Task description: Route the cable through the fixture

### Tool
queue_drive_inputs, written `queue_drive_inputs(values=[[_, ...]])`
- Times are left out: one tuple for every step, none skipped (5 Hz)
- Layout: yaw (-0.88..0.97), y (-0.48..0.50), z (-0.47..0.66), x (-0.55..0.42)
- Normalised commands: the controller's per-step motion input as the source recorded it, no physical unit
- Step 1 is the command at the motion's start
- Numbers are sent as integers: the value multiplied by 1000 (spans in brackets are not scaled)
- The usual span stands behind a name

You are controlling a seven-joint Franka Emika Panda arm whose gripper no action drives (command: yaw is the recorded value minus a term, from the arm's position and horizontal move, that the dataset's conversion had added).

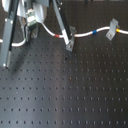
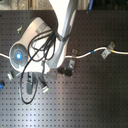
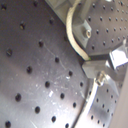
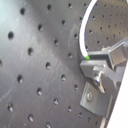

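The surface (image 1: 75, 95) is a black perforated breadboard that fills both exterior views. My arm (image 2: 62, 30) reaches down over it, white and grey in the second exterior view.

The cable (image 1: 85, 35) runs white across the far part of the surface in the first exterior view, with a red band and a blue band showing along it. Toward the first exterior view's right it passes a slanted grey clip (image 1: 112, 29), where a yellow band sits. In the second exterior view it appears to pass that clip, but I cannot confirm it is seated there.

The fixture (image 1: 70, 41) stands nearly upright, with the cable meeting it beside the red band. Whether the cable sits inside its slot cannot be told.

My jaws (image 3: 100, 75) are near the cable in both wrist views; whether they are wide, narrow or holding it cannot be told.

Judgement: routing is partway. Confirmed seating in the fixture remains.
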Motion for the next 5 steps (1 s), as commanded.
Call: queue_drive_inputs(values=[[740, -89, -344, -22], [660, -138, -432, 73], [688, -151, -405, 90], [14, 0, 2, 0], [357, 73, 50, 138]])
